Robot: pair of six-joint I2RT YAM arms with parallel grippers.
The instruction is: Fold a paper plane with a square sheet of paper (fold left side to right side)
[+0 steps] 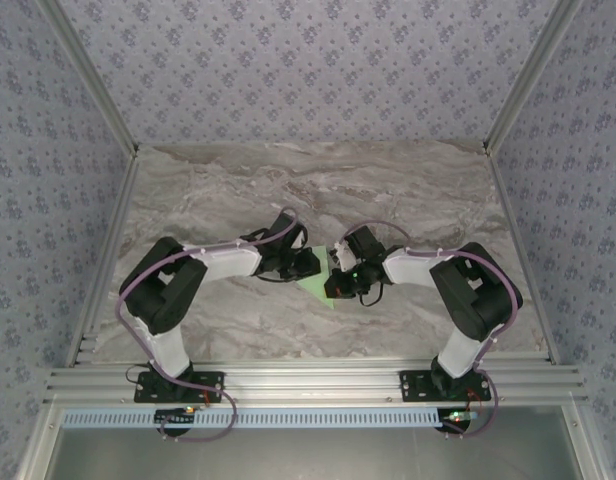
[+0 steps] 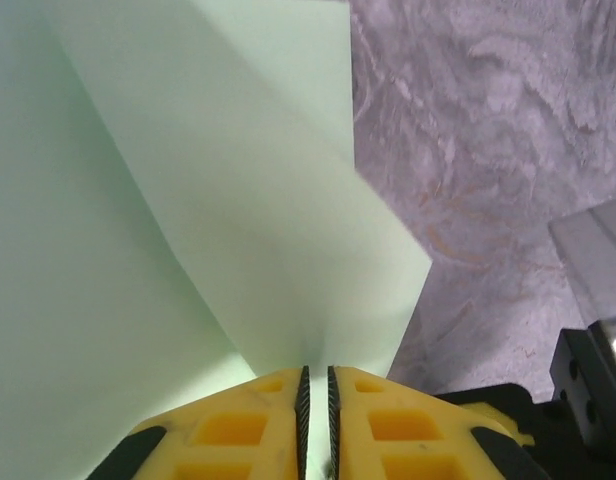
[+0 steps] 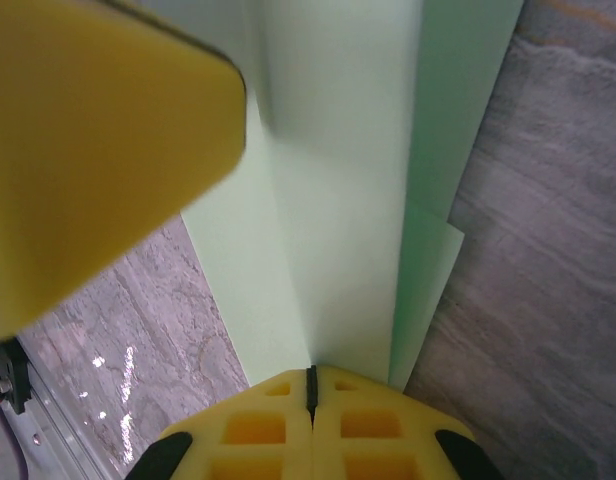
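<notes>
One pale green sheet of paper, folded, two sets of jaws, only one pinching it.

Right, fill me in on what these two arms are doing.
The left pincer and right pincer meet over the middle of the table, only the right one shut on an edge of a pale green paper. The paper shows creases and overlapping layers, so it looks partly folded, not yet a finished plane.
</notes>
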